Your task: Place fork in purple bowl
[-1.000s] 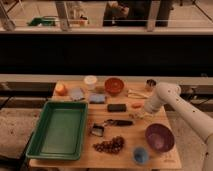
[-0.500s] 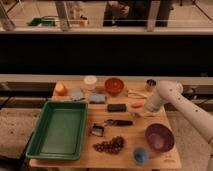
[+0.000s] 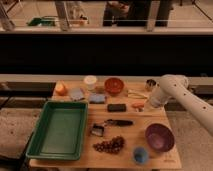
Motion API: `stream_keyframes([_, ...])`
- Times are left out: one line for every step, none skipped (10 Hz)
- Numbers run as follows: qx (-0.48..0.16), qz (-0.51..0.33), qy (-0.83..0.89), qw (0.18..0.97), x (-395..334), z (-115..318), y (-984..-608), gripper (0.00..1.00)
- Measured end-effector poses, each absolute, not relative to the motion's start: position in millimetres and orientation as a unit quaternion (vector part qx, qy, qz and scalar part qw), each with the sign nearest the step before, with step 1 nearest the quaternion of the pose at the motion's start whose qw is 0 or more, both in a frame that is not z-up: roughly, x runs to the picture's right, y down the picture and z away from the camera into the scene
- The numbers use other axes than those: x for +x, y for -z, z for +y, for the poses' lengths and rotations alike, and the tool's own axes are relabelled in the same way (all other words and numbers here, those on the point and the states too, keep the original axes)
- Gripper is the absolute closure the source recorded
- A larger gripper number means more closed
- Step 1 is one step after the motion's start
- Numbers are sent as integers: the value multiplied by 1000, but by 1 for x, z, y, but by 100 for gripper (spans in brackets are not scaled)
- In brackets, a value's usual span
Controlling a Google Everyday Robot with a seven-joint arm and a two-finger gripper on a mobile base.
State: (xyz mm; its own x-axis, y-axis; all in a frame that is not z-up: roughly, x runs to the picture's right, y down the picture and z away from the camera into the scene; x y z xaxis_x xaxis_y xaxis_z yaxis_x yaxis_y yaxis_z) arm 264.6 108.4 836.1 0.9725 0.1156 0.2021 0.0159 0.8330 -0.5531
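At the near edge of the wooden counter (image 3: 75,163) stands a small blue cup (image 3: 140,155), and just behind it to the right is the purple bowl (image 3: 159,137), upright, with nothing visible inside. A dark red cluster (image 3: 109,145) lies left of the cup, and a green tray (image 3: 57,130) fills the left side. Further in lie a black-handled tool (image 3: 119,122) and then a flat black block (image 3: 117,107). The white arm (image 3: 172,90) reaches in from the right. Its gripper (image 3: 148,104) sits low over the counter, just beside an orange-handled utensil (image 3: 138,105); whether it is clenched or released, I cannot tell. The fork (image 3: 135,93) is right of the red-orange bowl (image 3: 114,85) and well apart from the purple bowl. A white cup (image 3: 90,81) stands in the back row.
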Motion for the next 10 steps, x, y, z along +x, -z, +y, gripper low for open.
stream_keyframes([-289, -110, -26, 951, 273, 106, -825, 98])
stream_keyframes([-293, -107, -23, 950, 278, 106, -814, 98])
stream_keyframes([-292, -109, -17, 950, 279, 103, -803, 98])
stream_keyframes([-295, -107, -15, 949, 287, 107, -787, 98])
stream_keyframes([-299, -105, -11, 948, 292, 112, -772, 98])
stream_keyframes([-301, -103, -6, 948, 293, 115, -762, 98])
stream_keyframes([-300, -98, -3, 949, 298, 118, -752, 98])
stream_keyframes([-301, -92, -1, 949, 304, 123, -743, 98])
stream_keyframes([-305, -88, 5, 948, 305, 129, -736, 98])
stream_keyframes([-308, -85, 7, 948, 306, 135, -730, 98])
